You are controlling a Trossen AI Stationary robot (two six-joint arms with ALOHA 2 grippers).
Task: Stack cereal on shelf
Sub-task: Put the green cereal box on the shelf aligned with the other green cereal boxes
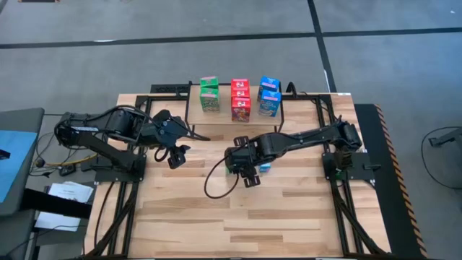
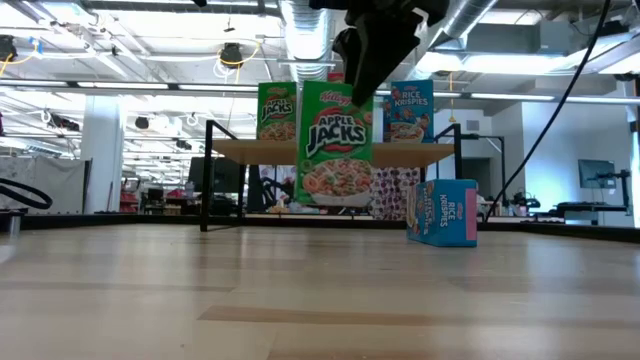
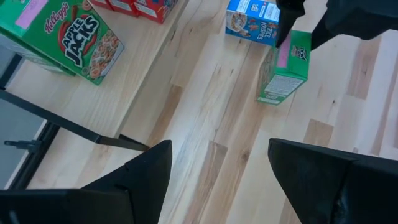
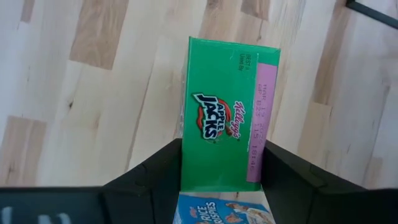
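A green Apple Jacks cereal box (image 2: pixel 336 150) hangs upright above the tabletop, in front of the shelf (image 2: pixel 230 150). My right gripper (image 4: pixel 222 146) is above it, with one finger on each side of its top end. A blue Rice Krispies box (image 2: pixel 443 212) lies on its side on the table just beside the green one. On the shelf board (image 1: pixel 224 101) are green (image 1: pixel 209 94), red (image 1: pixel 240 100) and blue (image 1: pixel 268 96) boxes, one layer high. My left gripper (image 1: pixel 175 153) hovers open and empty over the table's left part. My right gripper has the green box by its top end (image 4: pixel 193 155), with one finger on the printed front and one on the back. I see no gap on either side. The fingers come steeply from above. The box hangs upright with its bottom above the table.
The shelf's thin black legs (image 2: pixel 206 190) stand at the table's far side. A black cable (image 1: pixel 211 180) loops below my right gripper. Bare wooden tabletop (image 1: pixel 238 217) stretches toward the near edge. Dark arm frames run along both table sides.
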